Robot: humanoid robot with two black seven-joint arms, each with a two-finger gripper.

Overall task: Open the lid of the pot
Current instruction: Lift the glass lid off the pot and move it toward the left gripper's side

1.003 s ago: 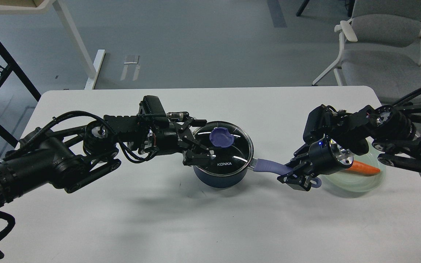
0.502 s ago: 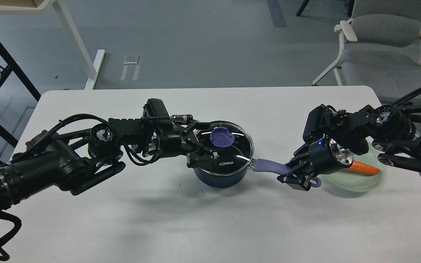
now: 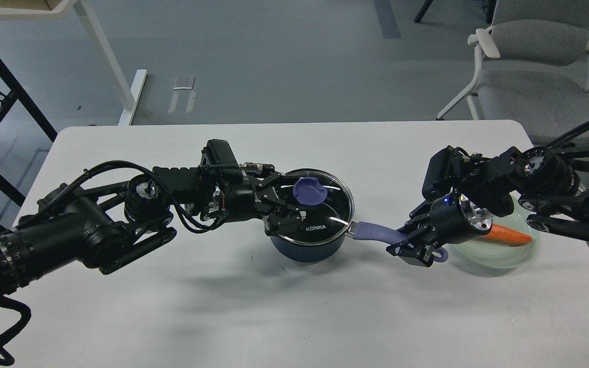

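The dark navy pot [image 3: 304, 249] with "KONKA" lettering stands at the table's middle. Its glass pot lid [image 3: 331, 208] sits on it, with the purple-blue knob [image 3: 310, 191] at its centre. My left gripper [image 3: 292, 198] reaches in from the left over the lid's left side. It is open, with one finger behind and one in front of the knob's left edge, not closed on it. My right gripper [image 3: 408, 244] is shut on the pot's long purple-blue handle [image 3: 376, 232] near its far end.
A pale green plate [image 3: 504, 253] holding an orange carrot [image 3: 510, 235] lies right of the handle, partly under my right arm. A grey chair [image 3: 535, 61] stands beyond the table's far right corner. A white desk leg [image 3: 105, 61] stands behind at the left.
My left gripper has moved right over the lid, closer to the knob, mostly in the first half second. My right gripper has kept its hold on the handle.
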